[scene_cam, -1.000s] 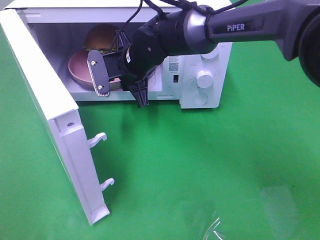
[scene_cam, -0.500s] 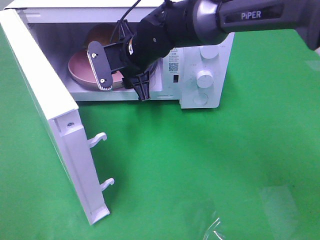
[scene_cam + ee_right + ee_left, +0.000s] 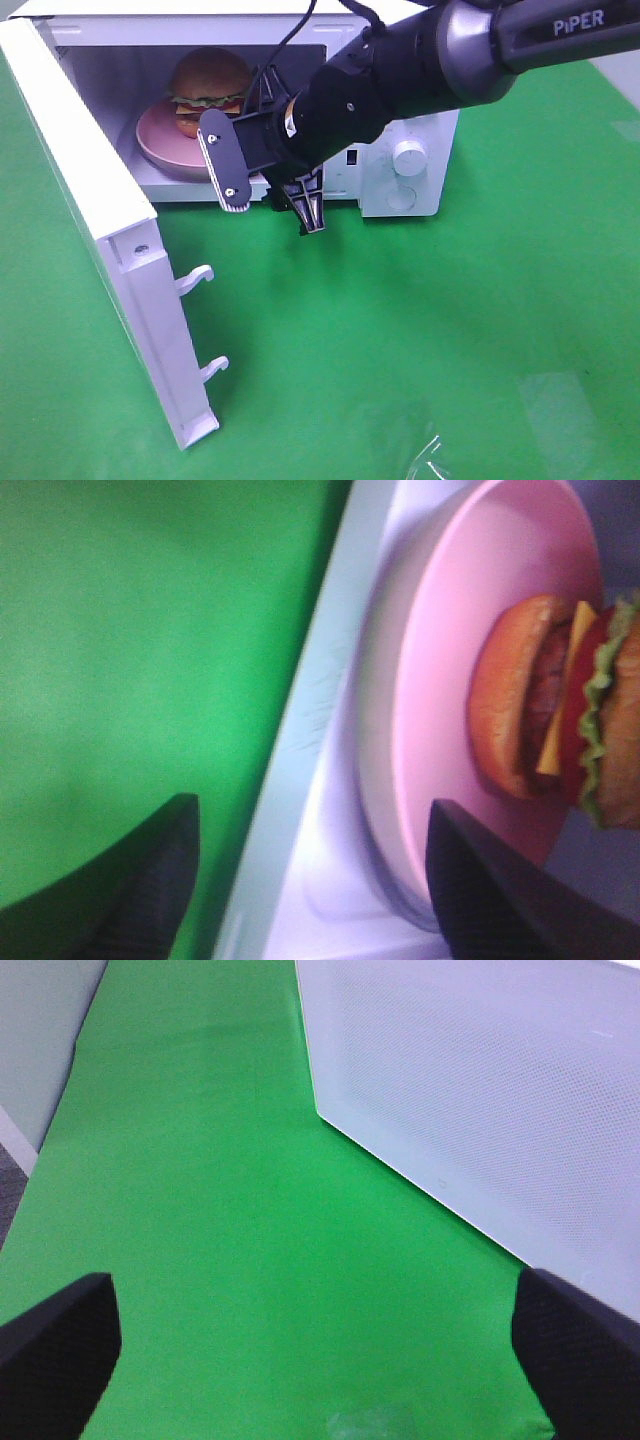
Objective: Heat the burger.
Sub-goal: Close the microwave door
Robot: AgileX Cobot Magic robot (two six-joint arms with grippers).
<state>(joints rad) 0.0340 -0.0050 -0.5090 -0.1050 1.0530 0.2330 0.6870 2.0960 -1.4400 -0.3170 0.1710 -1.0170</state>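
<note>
Burger on pink plate inside microwave. Right gripper spread wide, holds nothing, just outside. Left gripper spread wide too, holds nothing. Next job, I think: swing door closed, turn knob.

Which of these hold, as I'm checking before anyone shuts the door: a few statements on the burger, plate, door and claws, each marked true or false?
1. The burger sits on the pink plate inside the microwave. True.
2. The microwave door is closed. False: it stands wide open.
3. The right claw grips the plate. False: its jaws stand open, holding nothing, at the front of the opening.
4. The left claw is open and holds nothing. True.
</note>
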